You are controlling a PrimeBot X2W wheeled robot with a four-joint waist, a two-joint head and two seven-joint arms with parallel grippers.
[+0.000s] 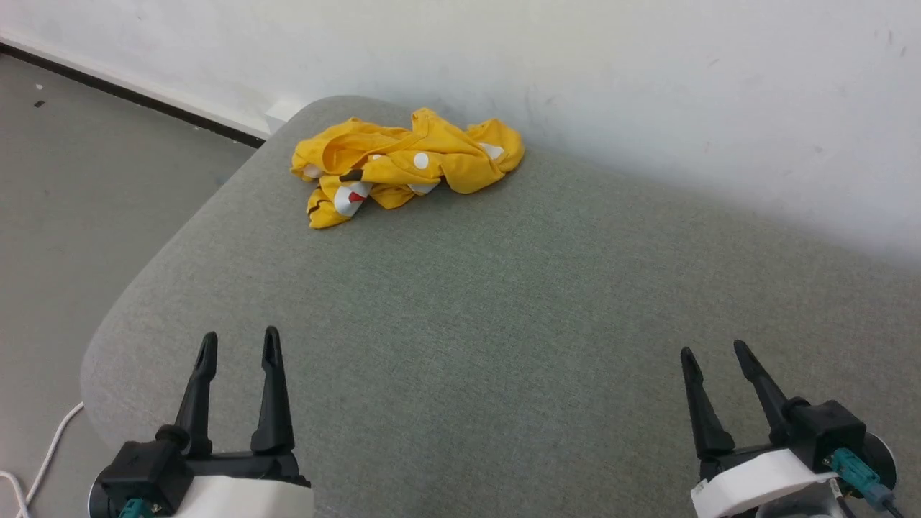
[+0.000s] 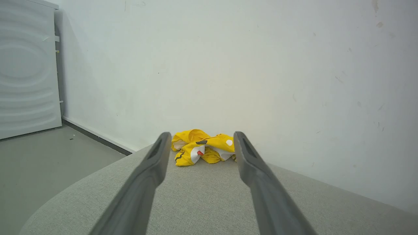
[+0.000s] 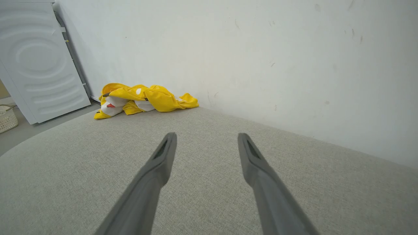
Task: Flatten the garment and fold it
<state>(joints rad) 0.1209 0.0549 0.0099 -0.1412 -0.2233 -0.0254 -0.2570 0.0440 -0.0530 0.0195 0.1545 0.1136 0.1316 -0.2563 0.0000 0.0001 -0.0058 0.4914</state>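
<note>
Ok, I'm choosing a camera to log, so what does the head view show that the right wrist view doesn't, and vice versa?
Head view adds: the open left gripper and a white cable on the floor. Right wrist view adds: a white ribbed panel and a pale basket beside it. Both share: the crumpled garment on the grey cushion near the white wall, and the open right gripper, apart from the garment.

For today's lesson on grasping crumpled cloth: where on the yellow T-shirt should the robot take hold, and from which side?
Probably the loose flap jutting from the near-left end of the garment, approached from the robot's side, low over the grey cushion. It sticks out free of the heap, the wall blocks the far side, and the open left gripper faces it.
</note>
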